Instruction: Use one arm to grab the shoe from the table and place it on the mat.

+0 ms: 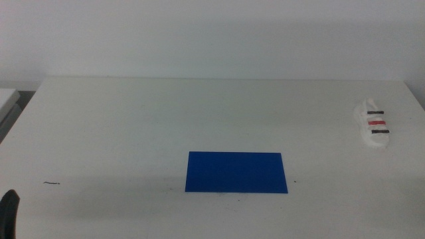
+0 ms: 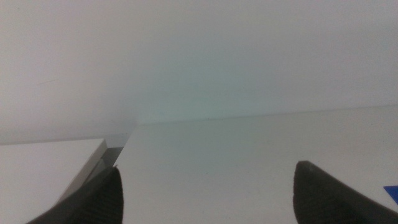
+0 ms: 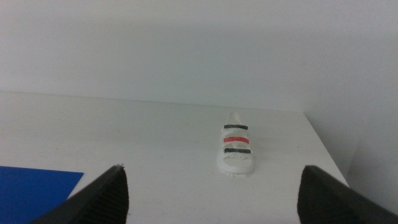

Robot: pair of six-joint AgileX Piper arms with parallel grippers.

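Note:
The white shoe [image 1: 374, 124] with two black straps and one red strap lies on the table [image 1: 133, 119] near its far right edge. The blue mat [image 1: 236, 172] lies flat at the front middle, with nothing on it. The left gripper [image 1: 8, 212] shows only as a dark tip at the bottom left corner; in the left wrist view [image 2: 208, 186] its jaws are wide apart and empty. The right gripper [image 3: 214, 186] is out of the middle view; its jaws are wide apart and empty, with the shoe [image 3: 236, 149] ahead between them and a corner of the mat [image 3: 37, 190] to one side.
A second white surface [image 1: 6, 99] stands beside the table's left edge, across a narrow gap [image 2: 115, 149]. A small dark mark [image 1: 52, 182] lies on the table at the front left. A plain white wall stands behind the table.

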